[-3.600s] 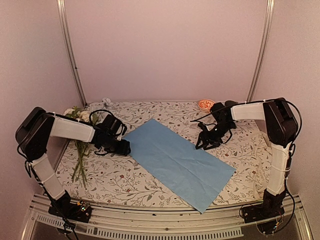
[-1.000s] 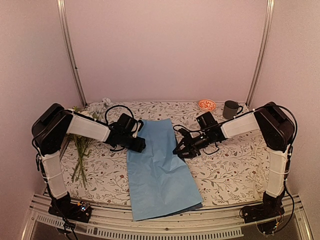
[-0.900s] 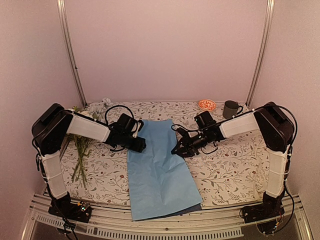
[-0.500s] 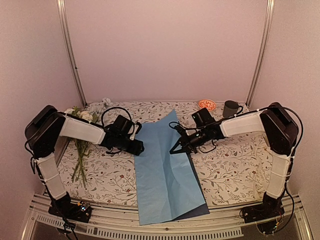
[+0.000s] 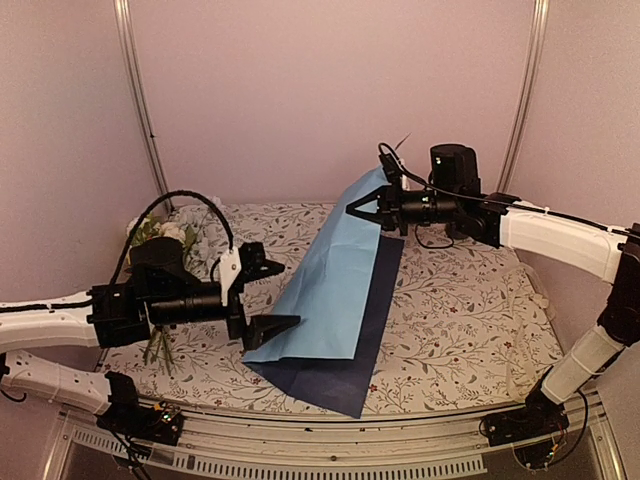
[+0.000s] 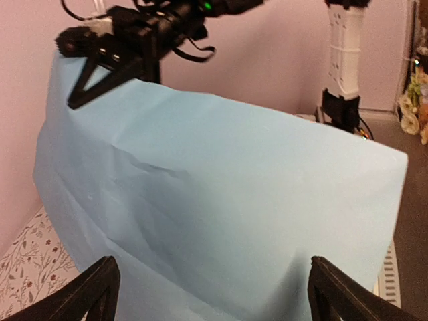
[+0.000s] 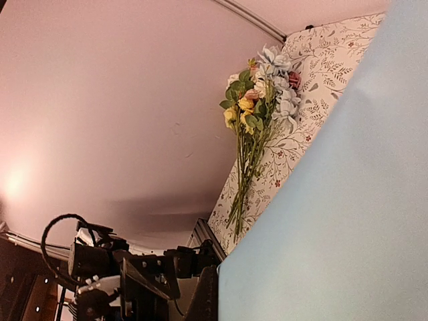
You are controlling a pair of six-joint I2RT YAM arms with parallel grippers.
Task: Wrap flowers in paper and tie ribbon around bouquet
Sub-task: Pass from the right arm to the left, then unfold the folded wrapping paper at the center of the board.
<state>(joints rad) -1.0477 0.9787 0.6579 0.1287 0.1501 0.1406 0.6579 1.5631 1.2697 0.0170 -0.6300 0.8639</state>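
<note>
Top external: my right claw [image 5: 365,208] is clamped on the top corner of the paper [image 5: 330,280], held high, I judge, to turn the sheet over. My left claw [image 5: 288,294] stands wide apart at its lower edge, ready to catch. The flowers [image 5: 165,232] lie far left.

We see the paper [image 5: 325,280] as thin and matt, light blue on one face with soft creases, dark navy on the other. The tablecloth [image 5: 470,310] looks like matt printed cloth. The flowers [image 7: 264,93] seem of fabric, their stems plastic-like. The arm covers [image 5: 555,235] are smooth white plastic, slightly shiny; the rail [image 5: 330,462] at the bottom edge is ribbed metal.
</note>
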